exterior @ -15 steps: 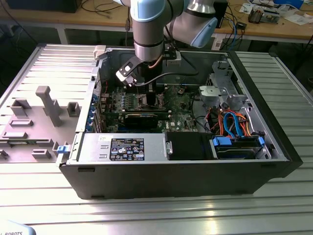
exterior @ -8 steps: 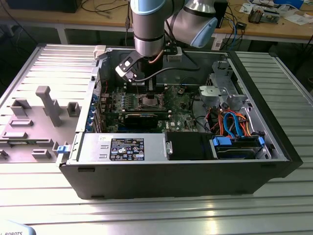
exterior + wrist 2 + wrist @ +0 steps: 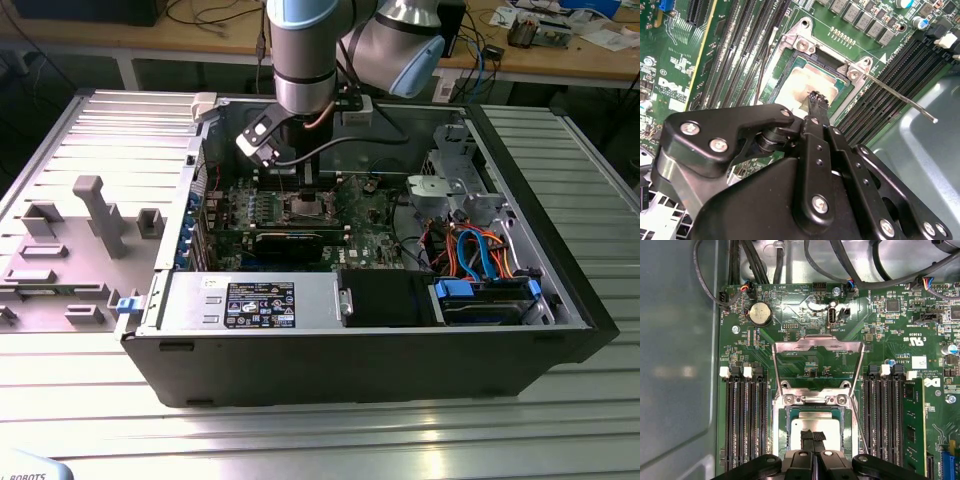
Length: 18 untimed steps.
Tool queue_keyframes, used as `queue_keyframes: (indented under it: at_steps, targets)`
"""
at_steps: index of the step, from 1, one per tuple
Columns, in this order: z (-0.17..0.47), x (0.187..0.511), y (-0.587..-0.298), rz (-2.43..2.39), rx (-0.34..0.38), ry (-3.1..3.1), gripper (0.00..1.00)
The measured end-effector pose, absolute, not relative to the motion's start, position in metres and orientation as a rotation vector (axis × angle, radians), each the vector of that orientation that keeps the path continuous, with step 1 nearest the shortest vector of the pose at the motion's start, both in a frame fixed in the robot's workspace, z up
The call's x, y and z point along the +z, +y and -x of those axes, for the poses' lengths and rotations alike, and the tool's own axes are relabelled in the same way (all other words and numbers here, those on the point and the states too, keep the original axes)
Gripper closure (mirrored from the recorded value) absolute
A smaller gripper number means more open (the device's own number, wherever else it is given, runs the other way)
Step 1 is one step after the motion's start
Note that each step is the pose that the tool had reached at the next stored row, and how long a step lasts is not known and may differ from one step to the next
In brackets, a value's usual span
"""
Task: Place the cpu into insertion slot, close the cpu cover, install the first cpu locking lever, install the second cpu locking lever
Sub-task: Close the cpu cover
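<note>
The arm is reaching down into the open computer case (image 3: 300, 370) near the middle of the exterior view. Its gripper (image 3: 813, 438) is hanging right over the chip (image 3: 831, 424), with its fingers drawn together and nothing showing between them. The chip is sitting flat inside the socket (image 3: 778, 427), so the placing step is looking finished. The work is now standing at the cover (image 3: 817, 344), which is lying flipped open beyond the socket, on the far side of its hinge. By my judgement, closing it is calling for a push on the frame's far edge, swinging it over the chip without dragging on it. A thin lever (image 3: 900, 98) is sticking out loose beside the socket, and memory slots (image 3: 745, 420) are flanking it on both sides, so sideways room is looking tight. Above the board the space is looking open, with cables (image 3: 760, 260) lying beyond the cover.
</note>
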State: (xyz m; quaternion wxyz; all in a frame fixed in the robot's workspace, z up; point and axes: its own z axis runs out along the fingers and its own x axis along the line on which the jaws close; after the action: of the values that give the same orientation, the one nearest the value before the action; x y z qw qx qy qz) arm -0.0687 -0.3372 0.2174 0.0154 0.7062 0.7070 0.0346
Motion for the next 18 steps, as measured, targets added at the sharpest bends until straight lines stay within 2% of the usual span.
queue_keyframes:
  at_steps: [18]
  targets:
    - [0.0688, 0.2212, -0.3373, -2.197, 0.107, 2.2, 0.89]
